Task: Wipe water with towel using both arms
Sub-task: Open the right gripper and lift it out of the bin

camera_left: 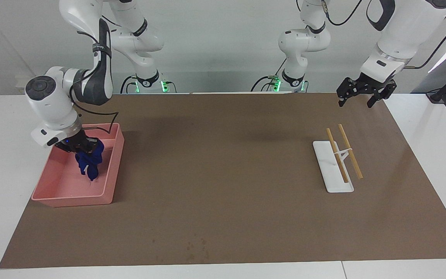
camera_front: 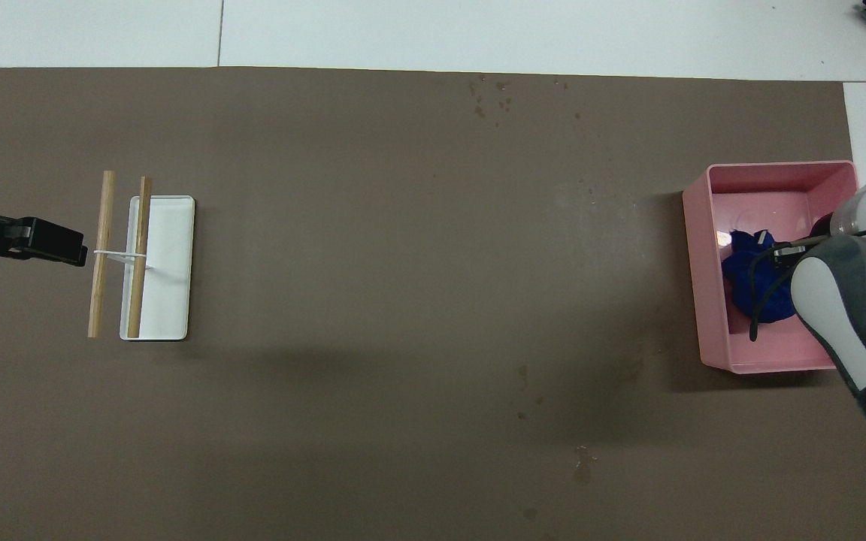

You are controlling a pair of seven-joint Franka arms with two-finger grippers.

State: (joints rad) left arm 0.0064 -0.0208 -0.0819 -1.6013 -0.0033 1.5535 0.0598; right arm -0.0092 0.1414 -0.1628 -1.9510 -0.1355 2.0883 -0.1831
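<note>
- Fingers of the right gripper point(camera_left: 84, 152) are opening to let go of the top of the blue towel point(camera_left: 90, 164), which hangs into the pink tray point(camera_left: 108, 182) at the right arm's end of the table point(camera_left: 223, 217).
- Left gripper point(camera_left: 356, 97) waits, fingers spread apart and empty, over the table near the white stand point(camera_left: 333, 182) with two wooden sticks point(camera_left: 350, 151).

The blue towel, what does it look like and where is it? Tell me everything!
The towel is a small, soft-looking cloth, dark royal blue, bunched up and hanging in a crumpled clump with its tip pointing down. A tiny white tag shows on it in the overhead view. The right hand is letting go of it from above, inside the pink tray at the right arm's end of the table. Its lowest tip is at the tray's floor, but whether it touches cannot be told.
</note>
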